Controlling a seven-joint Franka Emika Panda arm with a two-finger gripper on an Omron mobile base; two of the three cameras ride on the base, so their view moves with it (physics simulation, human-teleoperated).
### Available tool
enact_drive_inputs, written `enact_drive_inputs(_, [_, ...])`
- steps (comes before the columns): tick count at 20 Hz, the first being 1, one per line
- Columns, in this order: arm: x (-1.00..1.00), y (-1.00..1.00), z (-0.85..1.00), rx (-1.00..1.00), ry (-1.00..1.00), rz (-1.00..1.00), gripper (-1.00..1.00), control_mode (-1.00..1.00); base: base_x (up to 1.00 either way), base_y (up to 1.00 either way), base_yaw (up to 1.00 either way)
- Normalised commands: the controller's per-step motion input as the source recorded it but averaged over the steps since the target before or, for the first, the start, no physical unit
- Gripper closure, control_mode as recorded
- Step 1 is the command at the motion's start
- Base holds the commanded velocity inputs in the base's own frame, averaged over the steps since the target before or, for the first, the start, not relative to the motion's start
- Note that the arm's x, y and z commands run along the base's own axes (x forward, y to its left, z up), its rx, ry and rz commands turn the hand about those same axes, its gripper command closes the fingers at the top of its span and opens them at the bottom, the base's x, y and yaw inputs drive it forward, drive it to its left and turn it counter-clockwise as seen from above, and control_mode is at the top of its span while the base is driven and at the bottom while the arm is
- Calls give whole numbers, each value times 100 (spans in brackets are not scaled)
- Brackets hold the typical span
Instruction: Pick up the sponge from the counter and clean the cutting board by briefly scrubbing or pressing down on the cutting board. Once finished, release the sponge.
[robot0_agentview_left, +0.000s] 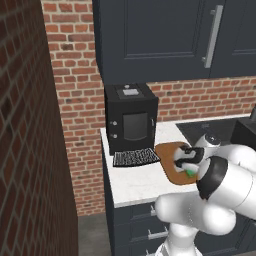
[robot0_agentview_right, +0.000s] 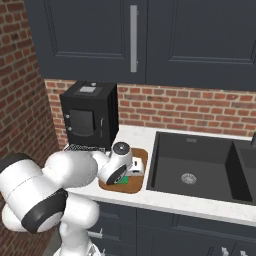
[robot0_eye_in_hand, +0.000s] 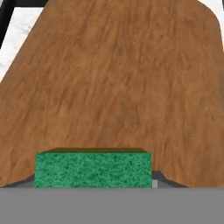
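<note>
The green sponge (robot0_eye_in_hand: 93, 168) sits between my fingertips, its underside against the brown wooden cutting board (robot0_eye_in_hand: 118, 83). My gripper (robot0_eye_in_hand: 93, 181) is shut on the sponge, and the fingers are mostly hidden behind it. From the base, the gripper (robot0_agentview_left: 186, 166) points down over the board (robot0_agentview_left: 167, 150) with a bit of the sponge (robot0_agentview_left: 190, 173) showing under it. In the right base view the sponge (robot0_agentview_right: 122, 181) peeks out below the hand (robot0_agentview_right: 131, 171) on the board (robot0_agentview_right: 141, 184). The board lies on the white counter (robot0_agentview_left: 132, 184).
A black boxy appliance (robot0_agentview_left: 131, 119) stands at the back of the counter, with a black keyboard in front of it, just left of the board. A dark sink (robot0_agentview_right: 192, 167) lies to the right. A brick wall (robot0_agentview_left: 25, 125) closes the left side.
</note>
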Motion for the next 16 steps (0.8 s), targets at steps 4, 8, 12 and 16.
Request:
enact_drive_inputs(4, [82,-2,-2,0,0,0,100,-100,0,0,0])
enact_drive_inputs(8, [83,0,-4,0,0,0,100,-100,0,0,0])
enact_drive_inputs(12, [62,-2,0,0,0,0,100,-100,0,0,0])
enact_drive_inputs(16, [49,-2,0,0,0,0,100,-100,0,0,0])
